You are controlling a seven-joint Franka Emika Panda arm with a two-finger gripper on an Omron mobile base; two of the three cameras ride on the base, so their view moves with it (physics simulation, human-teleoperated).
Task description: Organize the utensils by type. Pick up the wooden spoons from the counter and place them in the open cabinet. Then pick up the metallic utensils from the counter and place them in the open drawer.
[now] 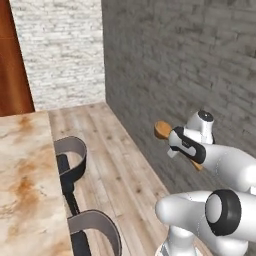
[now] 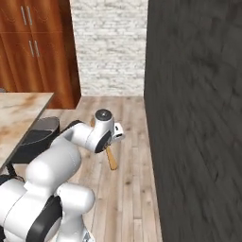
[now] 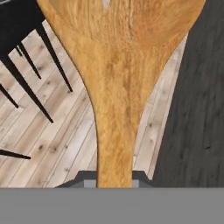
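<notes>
One wooden spoon (image 3: 116, 87) is clamped by its handle in my gripper (image 3: 114, 180), which is shut on it; its round bowl spreads across the top of the hand view. In the left base view the gripper (image 1: 182, 147) holds the wooden spoon (image 1: 162, 130) in the air over the plank floor, bowl pointing left, well to the right of the counter (image 1: 22, 180). From the right base view the spoon's handle (image 2: 112, 159) sticks out below the gripper (image 2: 108, 142). The counter (image 2: 19, 111) lies at the left. The metallic utensils and the open drawer are out of view.
Two black stools (image 1: 70, 160) (image 1: 95, 230) stand along the counter's edge, and one stool (image 2: 38, 137) appears beside the arm. A dark brick wall (image 1: 190, 65) (image 2: 198, 118) runs close on the right. Reddish-brown cabinet fronts (image 2: 33, 47) stand at the far left.
</notes>
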